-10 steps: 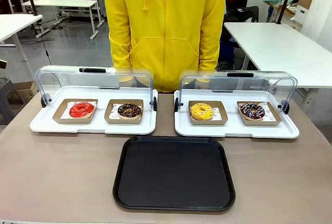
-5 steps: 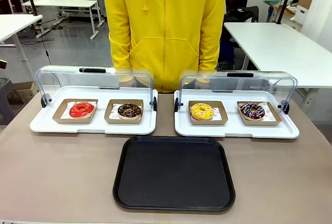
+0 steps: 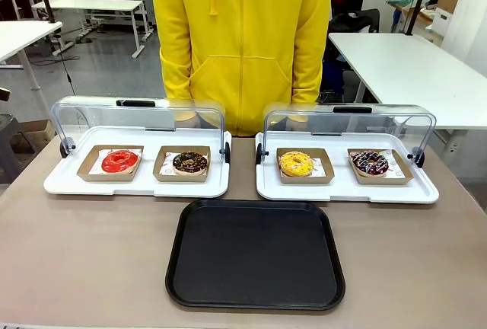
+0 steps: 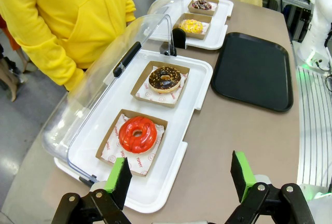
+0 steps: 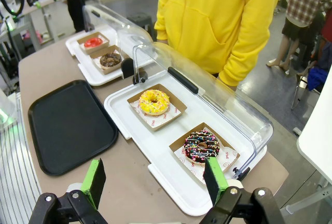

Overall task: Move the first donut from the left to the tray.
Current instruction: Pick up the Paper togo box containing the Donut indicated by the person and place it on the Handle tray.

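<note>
With the left claw (image 4: 181,176) gaping wide and empty short of the red donut (image 4: 137,134), which sits in its cardboard boat (image 3: 106,177) beyond the far-left corner of the tray (image 3: 255,257), a low reach could snag the raised lid (image 4: 88,110) or squash the glaze.

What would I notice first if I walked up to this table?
Probably the person in the bright yellow hoodie, standing at the far side of the table. Next comes the shiny red donut in its small cardboard tray, at the left end of the left white tray. The big black tray lies in front, nearer the robot.
</note>
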Controlling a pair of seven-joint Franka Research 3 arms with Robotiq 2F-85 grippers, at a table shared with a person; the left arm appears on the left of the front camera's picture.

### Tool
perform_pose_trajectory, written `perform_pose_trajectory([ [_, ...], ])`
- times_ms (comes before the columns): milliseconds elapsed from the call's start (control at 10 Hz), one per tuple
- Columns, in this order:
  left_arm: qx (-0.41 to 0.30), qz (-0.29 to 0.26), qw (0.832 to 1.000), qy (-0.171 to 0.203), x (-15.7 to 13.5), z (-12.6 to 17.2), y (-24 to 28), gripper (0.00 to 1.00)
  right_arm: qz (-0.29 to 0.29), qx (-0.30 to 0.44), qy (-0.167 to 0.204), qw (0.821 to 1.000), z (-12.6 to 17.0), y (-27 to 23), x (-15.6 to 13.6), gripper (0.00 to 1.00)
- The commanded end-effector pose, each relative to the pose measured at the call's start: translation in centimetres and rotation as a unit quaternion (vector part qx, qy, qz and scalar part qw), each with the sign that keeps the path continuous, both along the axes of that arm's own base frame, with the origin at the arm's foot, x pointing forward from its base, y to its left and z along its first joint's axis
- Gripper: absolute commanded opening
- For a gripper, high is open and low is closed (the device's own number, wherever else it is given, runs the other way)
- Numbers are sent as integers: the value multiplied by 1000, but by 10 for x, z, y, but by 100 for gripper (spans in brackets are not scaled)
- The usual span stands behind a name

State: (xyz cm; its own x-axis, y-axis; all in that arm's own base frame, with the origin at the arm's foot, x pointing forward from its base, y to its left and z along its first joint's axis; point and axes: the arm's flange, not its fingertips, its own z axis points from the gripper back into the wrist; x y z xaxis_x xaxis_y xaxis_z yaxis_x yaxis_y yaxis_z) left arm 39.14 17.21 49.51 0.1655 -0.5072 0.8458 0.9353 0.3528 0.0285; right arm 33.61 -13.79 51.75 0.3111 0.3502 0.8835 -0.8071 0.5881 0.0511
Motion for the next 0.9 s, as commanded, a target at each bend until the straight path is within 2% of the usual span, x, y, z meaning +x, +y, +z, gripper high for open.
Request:
perform_pose_trajectory([
  [0,-1,-4,1000,-6,-1,1,0,100,5,6,-17,1000,1,0,4,100],
  [800,-1,-4,1000,-6,-1,1,0,100,5,6,-17,1000,1,0,4,100],
])
